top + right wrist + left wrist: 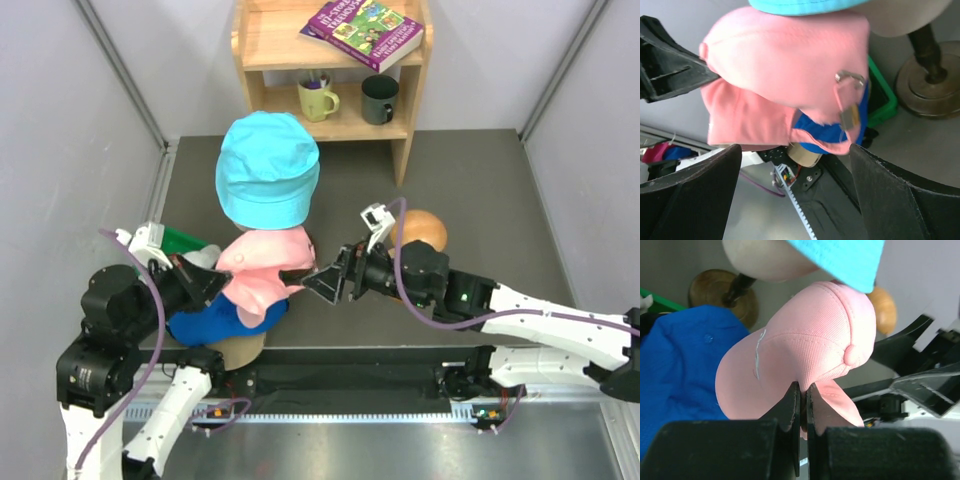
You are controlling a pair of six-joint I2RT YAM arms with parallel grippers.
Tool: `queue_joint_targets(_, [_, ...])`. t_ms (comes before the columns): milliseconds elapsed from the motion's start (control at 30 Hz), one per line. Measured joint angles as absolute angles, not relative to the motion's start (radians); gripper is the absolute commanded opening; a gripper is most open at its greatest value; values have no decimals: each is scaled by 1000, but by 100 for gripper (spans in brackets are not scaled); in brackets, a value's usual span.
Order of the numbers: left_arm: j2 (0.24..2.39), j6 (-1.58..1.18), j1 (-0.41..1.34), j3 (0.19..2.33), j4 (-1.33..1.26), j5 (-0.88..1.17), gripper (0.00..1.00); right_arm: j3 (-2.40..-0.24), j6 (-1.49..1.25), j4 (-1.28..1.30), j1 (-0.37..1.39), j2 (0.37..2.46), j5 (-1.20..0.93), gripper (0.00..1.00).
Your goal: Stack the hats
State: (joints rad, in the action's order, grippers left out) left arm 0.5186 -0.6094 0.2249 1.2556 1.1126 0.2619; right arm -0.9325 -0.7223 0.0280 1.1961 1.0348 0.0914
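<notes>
Bucket hat [268,170] on mannequin head [765,260] — caps [262,270] before it

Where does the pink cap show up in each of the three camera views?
Top external: pink cap left of centre, just below the cyan bucket hat.
Left wrist: pink cap mid-frame, cyan bucket hat at the top edge.
Right wrist: pink cap upper centre, cyan bucket hat at the top edge.
Shared landmark: the cyan bucket hat.

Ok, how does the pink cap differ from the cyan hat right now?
The cyan bucket hat sits on the mannequin head, untouched; the pink cap is pinched by the left gripper, jaws shut. The cyan bucket hat has a brim all round; the pink cap has a back strap with a metal buckle. Both are soft fabric.
</notes>
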Motion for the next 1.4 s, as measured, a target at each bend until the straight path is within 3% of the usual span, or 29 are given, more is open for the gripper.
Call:
queue_joint_targets(367, [486,-787,198,1231,968,274,0,-891,-762,65,1209,945,232,87])
queue_joint_targets(800, [468,-836,161,1213,930,312,0,-890,-764,42,1209,1060,212,81])
queue_joint_targets(933, [468,-839,156,1213,925,326,0,-890,-762,-10,1209,1109,176,68])
queue_joint_targets(1033, [467,-838,155,1210,923,333,0,-890,-759,-46,1209,1134,157,51])
queue_joint_targets(1067, [467,-838,155,1209,924,336,0,-890,-760,-55,1209,1138,154,38])
queue_joint_targets(1133, [467,-838,154,1209,924,340,0,-889,-758,-71,1209,1140,155,27])
queue_joint_targets(1167, [466,-838,153,1209,923,342,0,-889,-759,-78,1209,1139,156,16])
queue_joint_targets(1267, [461,-839,152,1200,920,349,0,-863,-762,-91,1209,1123,171,0])
queue_joint_targets(1400, [437,-837,151,1168,921,361,0,-835,-767,-60,1209,1086,205,0])
